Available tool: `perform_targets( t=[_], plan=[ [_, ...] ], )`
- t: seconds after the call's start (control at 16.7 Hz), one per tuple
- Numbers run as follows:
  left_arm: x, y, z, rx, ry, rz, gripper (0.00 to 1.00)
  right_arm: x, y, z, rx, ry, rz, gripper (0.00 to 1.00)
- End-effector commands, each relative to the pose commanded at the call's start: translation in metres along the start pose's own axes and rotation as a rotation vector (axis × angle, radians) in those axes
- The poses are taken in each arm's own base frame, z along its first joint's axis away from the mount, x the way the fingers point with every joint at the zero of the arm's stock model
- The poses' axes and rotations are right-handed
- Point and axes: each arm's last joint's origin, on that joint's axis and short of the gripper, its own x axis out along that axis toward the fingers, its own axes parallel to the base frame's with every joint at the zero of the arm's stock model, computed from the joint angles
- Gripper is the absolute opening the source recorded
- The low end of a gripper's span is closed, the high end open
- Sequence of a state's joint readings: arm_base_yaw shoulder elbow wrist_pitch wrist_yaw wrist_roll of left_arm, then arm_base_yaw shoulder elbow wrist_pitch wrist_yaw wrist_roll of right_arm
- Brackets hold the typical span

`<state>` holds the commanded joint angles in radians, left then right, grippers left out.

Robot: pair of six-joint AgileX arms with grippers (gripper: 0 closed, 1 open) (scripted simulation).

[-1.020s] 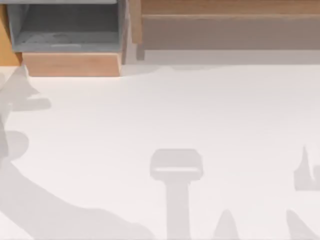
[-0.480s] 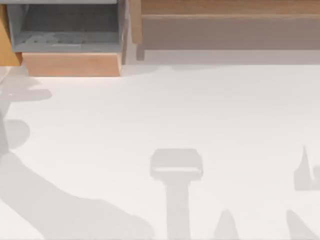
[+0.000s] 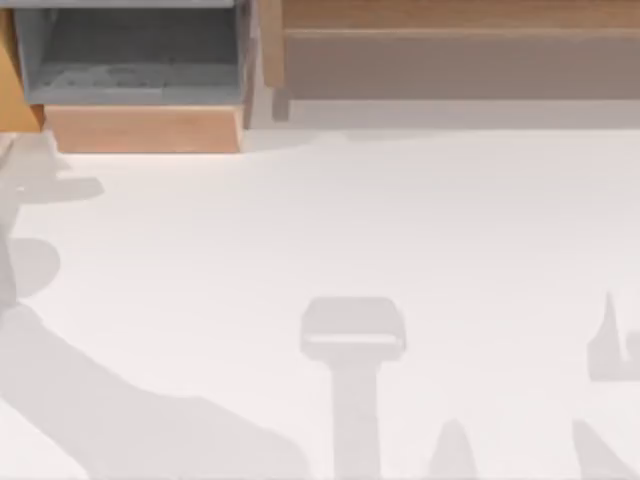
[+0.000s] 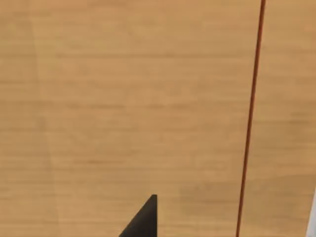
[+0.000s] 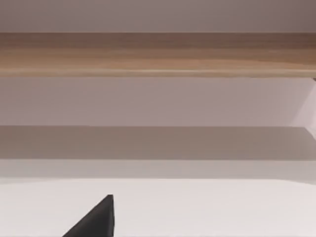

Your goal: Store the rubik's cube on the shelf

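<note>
Handling first, and this is pure judgement from the task: a rubik's cube should be light, rigid plastic with smooth, slightly slick faces. I'd pinch it across two opposite flat faces, centred, never on edges or corners. Its layers can twist, so a square, moderate squeeze beats a hard one. Where the cube actually is right now, I can't tell.

The shelf (image 3: 450, 15) runs along the far edge of the bench (image 3: 350, 220), from about the middle to the far right corner. It's long and wide, with a tan top board over a grey-brown shaded face. There looks to be plenty of flat landing room for something that small.

Just beside it, at the far left corner, there's a smaller wooden box (image 3: 140, 130) with a grey inside. That's not the target.

The left end effector (image 4: 143, 219) is right up against a light-wood panel (image 4: 123, 98) with a thin red line down it. I can't tell whether it's clenched or released. The right end effector (image 5: 94, 219) hangs over the bench facing the shelf's long board, and I can't tell its state either.
</note>
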<state>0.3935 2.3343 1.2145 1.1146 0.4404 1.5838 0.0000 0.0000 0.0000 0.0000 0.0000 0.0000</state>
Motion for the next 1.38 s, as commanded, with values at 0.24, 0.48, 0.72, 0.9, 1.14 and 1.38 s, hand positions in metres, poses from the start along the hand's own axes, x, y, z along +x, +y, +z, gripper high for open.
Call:
perform_targets(
  t=[0.24, 0.48, 0.72, 0.9, 1.14, 1.38],
  plan=[
    [0.0, 0.0, 0.0, 0.0, 0.0, 0.0, 0.25, 0.0, 0.0, 0.0, 0.0, 0.0, 0.0, 1.0],
    [0.0, 0.0, 0.0, 0.0, 0.0, 0.0, 0.0, 0.0, 0.0, 0.0, 0.0, 0.0, 0.0, 1.0],
    [0.0, 0.0, 0.0, 0.0, 0.0, 0.0, 0.0, 0.0, 0.0, 0.0, 0.0, 0.0, 0.0, 1.0],
    [0.0, 0.0, 0.0, 0.0, 0.0, 0.0, 0.0, 0.0, 0.0, 0.0, 0.0, 0.0, 0.0, 1.0],
    [-0.01, -0.001, -0.003, -0.01, 0.008, -0.008, 0.0, 0.0, 0.0, 0.0, 0.0, 0.0, 0.0, 1.0],
    [-0.045, -0.005, -0.002, -0.018, 0.004, -0.021, 0.0, 0.0, 0.0, 0.0, 0.0, 0.0, 0.0, 1.0]
  ],
)
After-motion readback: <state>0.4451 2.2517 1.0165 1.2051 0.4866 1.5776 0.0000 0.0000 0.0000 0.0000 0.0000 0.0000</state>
